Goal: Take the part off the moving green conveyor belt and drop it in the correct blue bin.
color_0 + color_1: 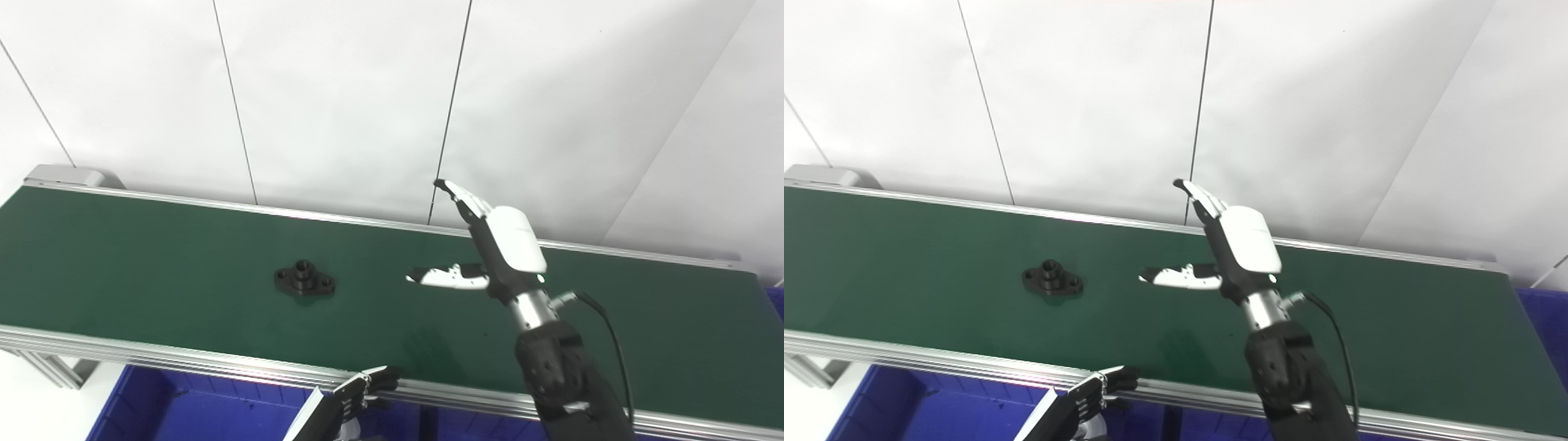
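Observation:
A black metal flange part [304, 278] with a raised centre hub lies flat on the green conveyor belt [153, 257], left of centre. My right hand [490, 245] hovers over the belt to the right of the part, open and empty, fingers pointing up and thumb stretched toward the part. A gap of bare belt lies between thumb tip and part. My left hand [361, 395] is low at the belt's near rail, only partly in view, fingers curled loosely; it holds nothing that I can see.
A blue bin [202, 410] sits below the belt's near edge at the bottom left. Another blue bin [1546, 318] shows at the right end of the belt. Aluminium rails [184, 358] line the belt. A white panel wall stands behind.

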Motion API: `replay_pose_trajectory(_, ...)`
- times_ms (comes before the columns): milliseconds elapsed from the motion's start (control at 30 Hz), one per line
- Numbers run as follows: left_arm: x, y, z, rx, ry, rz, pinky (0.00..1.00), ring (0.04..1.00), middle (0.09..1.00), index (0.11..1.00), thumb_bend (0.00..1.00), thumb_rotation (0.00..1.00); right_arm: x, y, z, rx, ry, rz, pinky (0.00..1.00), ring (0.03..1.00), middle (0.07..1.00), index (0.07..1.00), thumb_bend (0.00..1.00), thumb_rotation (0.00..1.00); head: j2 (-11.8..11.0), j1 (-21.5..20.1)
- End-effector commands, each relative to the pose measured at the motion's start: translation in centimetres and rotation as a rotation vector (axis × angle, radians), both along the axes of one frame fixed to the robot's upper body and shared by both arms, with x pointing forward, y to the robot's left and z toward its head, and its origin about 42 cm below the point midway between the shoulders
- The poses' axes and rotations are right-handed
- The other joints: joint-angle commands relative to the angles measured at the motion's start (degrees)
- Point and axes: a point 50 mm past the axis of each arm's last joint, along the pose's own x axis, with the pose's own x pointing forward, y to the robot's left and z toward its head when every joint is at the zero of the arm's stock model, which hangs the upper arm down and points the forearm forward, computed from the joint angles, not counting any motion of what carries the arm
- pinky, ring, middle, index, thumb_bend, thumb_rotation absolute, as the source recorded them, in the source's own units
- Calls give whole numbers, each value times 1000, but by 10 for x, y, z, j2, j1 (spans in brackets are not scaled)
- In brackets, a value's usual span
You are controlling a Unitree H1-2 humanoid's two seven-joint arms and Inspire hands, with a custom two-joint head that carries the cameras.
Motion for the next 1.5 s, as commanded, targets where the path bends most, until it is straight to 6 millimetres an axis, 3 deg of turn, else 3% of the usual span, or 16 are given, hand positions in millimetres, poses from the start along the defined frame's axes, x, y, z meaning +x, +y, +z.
replay_pose_trajectory(0, 4, -3, 7, -18, -48, -3, 716, 833, 853, 806, 719, 690, 15, 11, 16, -41, -42, -5, 726, 845, 884, 902, 924, 762, -2, 2)
replay_pose_trajectory(433, 4, -9, 9, -6, -71, 2, 707, 831, 850, 798, 701, 693, 52, 51, -5, -239, -34, 22, 744, 804, 831, 878, 964, 695, -2, 14)
replay_pose_trajectory(833, 3, -11, 11, 2, -86, -2, 734, 840, 856, 808, 688, 702, 58, 77, -19, -301, 50, 34, 697, 780, 816, 874, 949, 681, 0, 16)
replay_pose_trajectory(1067, 2, -13, 12, -2, -83, 4, 692, 820, 850, 801, 696, 699, 60, 90, -27, -375, 72, 46, 606, 728, 790, 846, 955, 693, 3, 23)
replay_pose_trajectory(1367, 0, -17, 14, -7, -86, 6, 678, 813, 848, 799, 705, 705, 57, 101, -45, -433, 124, 47, 594, 706, 768, 838, 958, 705, 7, 29)
replay_pose_trajectory(1467, -1, -19, 14, -12, -79, 6, 682, 816, 850, 803, 717, 704, 57, 104, -53, -472, 151, 34, 543, 641, 725, 827, 963, 677, 8, 30)
